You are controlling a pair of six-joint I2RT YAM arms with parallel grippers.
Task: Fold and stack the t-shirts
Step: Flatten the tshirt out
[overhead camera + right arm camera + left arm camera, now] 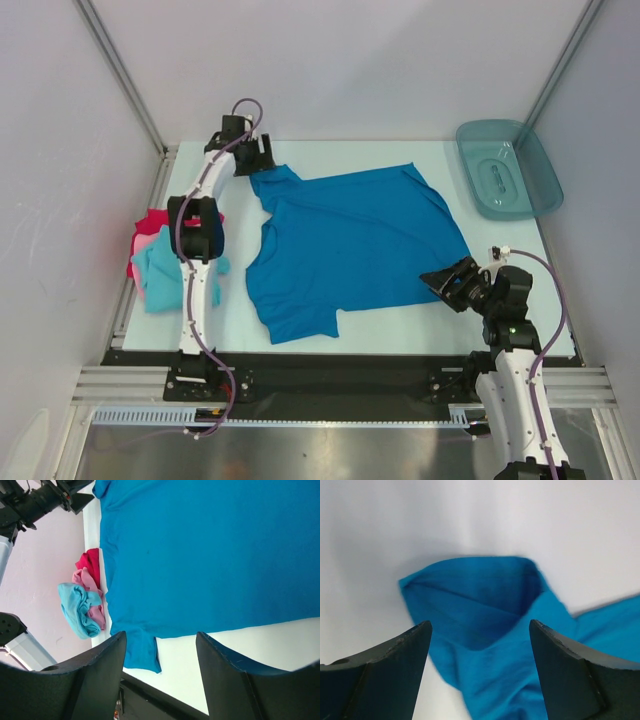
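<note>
1. The left gripper [262, 152] is seen with its jaws wide apart and nothing between them; no cloth is held.
2. The medium blue t-shirt [350, 240] is spread flat on the table [400, 325]. One sleeve [475, 600], doubled over at its tip, lies just ahead of and below the left fingertips.
3. The right gripper [442, 281] is likewise parted and empty. The shirt's hem corner lies near and ahead of it, with a strip of bare table between the fingers and the cloth edge.
4. The light turquoise t-shirt [160, 272], the pink t-shirt [147, 241] and the red t-shirt [152, 218] are bunched in a pile well behind the left gripper, beside that arm.
5. The blue shirt is judged to be light, soft and limp: sagging and draping are to be expected once it is lifted, and no shape will be kept.
6. Because the cloth lies thin against the table, a pinch at an edge is judged best. The doubled sleeve fold is suggested for the left jaws and the hem corner for the right.
7. A shallow pinch is likely to slip off or take only one layer.
</note>
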